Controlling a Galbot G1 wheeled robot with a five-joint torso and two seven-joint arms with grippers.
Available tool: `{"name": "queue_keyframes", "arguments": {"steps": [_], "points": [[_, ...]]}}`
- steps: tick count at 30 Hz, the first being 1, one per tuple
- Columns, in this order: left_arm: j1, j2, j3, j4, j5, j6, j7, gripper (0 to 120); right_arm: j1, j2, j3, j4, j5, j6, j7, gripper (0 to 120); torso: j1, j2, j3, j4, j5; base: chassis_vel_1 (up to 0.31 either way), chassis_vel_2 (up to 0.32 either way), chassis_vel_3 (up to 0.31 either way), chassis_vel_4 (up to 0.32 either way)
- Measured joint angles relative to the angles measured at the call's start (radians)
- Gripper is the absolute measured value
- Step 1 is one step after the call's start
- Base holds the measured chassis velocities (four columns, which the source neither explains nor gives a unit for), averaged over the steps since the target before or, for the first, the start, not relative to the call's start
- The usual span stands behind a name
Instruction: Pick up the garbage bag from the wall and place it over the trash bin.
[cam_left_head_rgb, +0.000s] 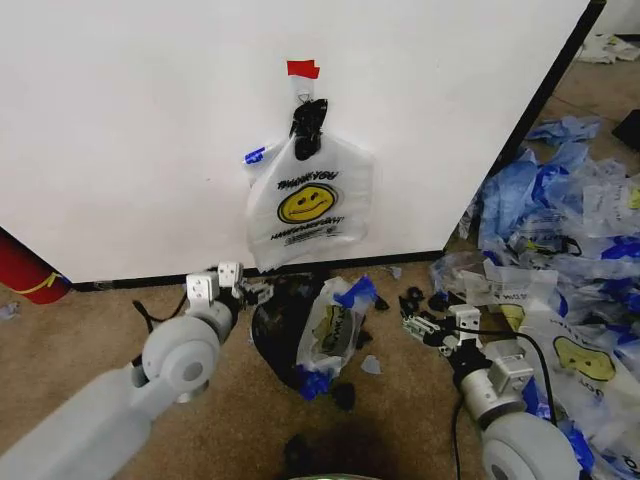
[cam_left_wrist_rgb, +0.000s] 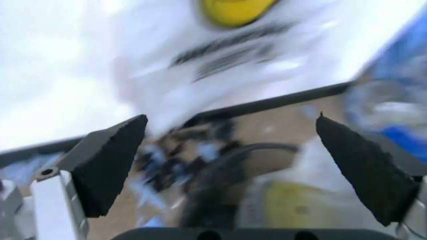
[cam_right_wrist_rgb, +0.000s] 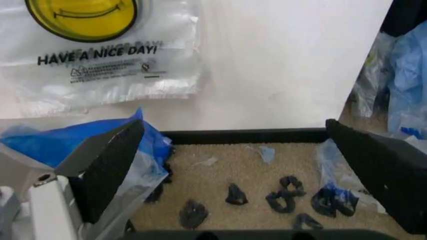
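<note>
I see the thin translucent white smiley garbage bag hanging clipped on the white wall, above the small black trash bin on the carpet. My left gripper, released, sits just below the bag; my right gripper, released, waits beside the bin.
</note>
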Motion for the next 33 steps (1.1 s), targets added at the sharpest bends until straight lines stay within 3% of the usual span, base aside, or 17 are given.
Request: {"name": "queue_keyframes", "arguments": {"steps": [7,10,19,33], "points": [[0.068,0.04,0.0,-0.129,0.014,-0.011,0.065,100,0.011,-0.002,0.0,-0.015,0.008,-0.002,0.002,100,0.0,0.0,0.0,0.0001,-0.0001,0.0,0.0,0.0,0.0],[0.115,0.038,0.032,-0.148,0.094,-0.015,0.077,100,0.017,-0.003,0.001,-0.02,0.012,-0.003,0.003,100,0.0,0.0,0.0,0.0001,-0.0003,0.0,0.0,0.0,0.0],[0.125,0.018,0.102,-0.088,0.282,-0.053,0.134,100,0.018,0.001,0.001,-0.027,0.014,-0.003,0.004,100,0.0,0.0,0.0,0.0,-0.0001,0.0,0.0,0.0,0.0],[0.118,0.0,0.201,-0.048,0.389,-0.094,0.212,100,0.019,0.02,0.002,-0.05,0.004,-0.003,0.004,100,0.0,0.0,0.0,0.0,-0.0001,0.0,0.0,0.0,0.0]]}}
